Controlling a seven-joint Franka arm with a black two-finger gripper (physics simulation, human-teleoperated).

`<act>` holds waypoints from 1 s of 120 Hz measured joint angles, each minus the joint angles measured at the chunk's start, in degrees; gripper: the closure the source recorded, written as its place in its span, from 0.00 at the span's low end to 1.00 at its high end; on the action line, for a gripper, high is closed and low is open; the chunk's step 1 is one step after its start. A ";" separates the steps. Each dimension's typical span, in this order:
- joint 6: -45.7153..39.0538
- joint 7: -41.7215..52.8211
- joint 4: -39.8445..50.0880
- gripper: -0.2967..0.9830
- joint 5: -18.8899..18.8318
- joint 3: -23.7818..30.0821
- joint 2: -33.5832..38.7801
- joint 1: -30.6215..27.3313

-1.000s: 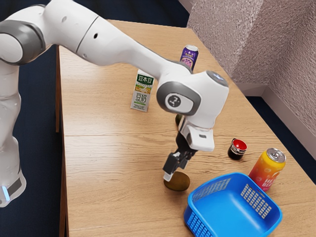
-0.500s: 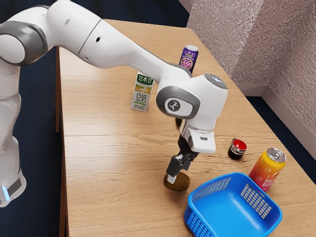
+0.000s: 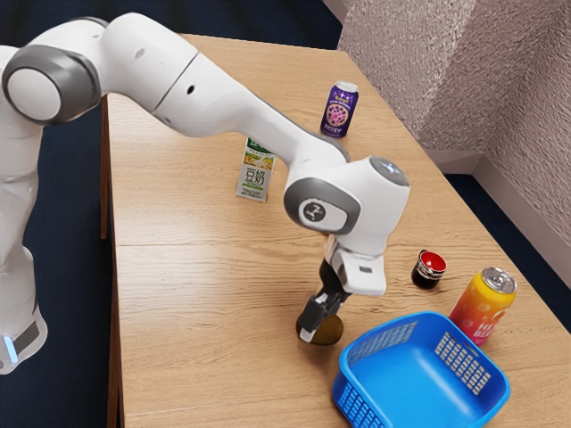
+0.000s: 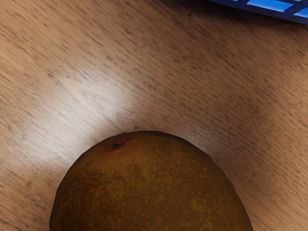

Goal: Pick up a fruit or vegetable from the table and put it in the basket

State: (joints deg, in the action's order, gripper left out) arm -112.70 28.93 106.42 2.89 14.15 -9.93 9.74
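1. Your end effector (image 3: 310, 332) hovers low; open or closed, you can't tell!
2. Brown-green fruit (image 3: 332, 331) sits on the tabletop (image 3: 205, 294), running off the view's bottom edge: centring likely means nudging away from the blue basket (image 3: 410, 379).

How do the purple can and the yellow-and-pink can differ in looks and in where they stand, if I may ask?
The purple can shows a round patterned emblem, while the yellow-and-pink can fades from yellow to pink. The yellow-and-pink can stands right beside the blue basket; the purple can stands far from it. Both are upright on the table.
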 joint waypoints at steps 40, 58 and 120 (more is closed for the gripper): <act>-2.20 -0.42 0.98 0.49 -1.26 0.00 -0.77 0.00; -1.56 -0.75 -1.23 0.58 -2.56 -0.26 2.05 0.01; 15.94 0.19 -35.08 0.56 -6.84 13.42 -9.54 0.30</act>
State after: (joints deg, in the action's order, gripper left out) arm -96.76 29.13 71.34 -3.95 27.57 -19.47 10.04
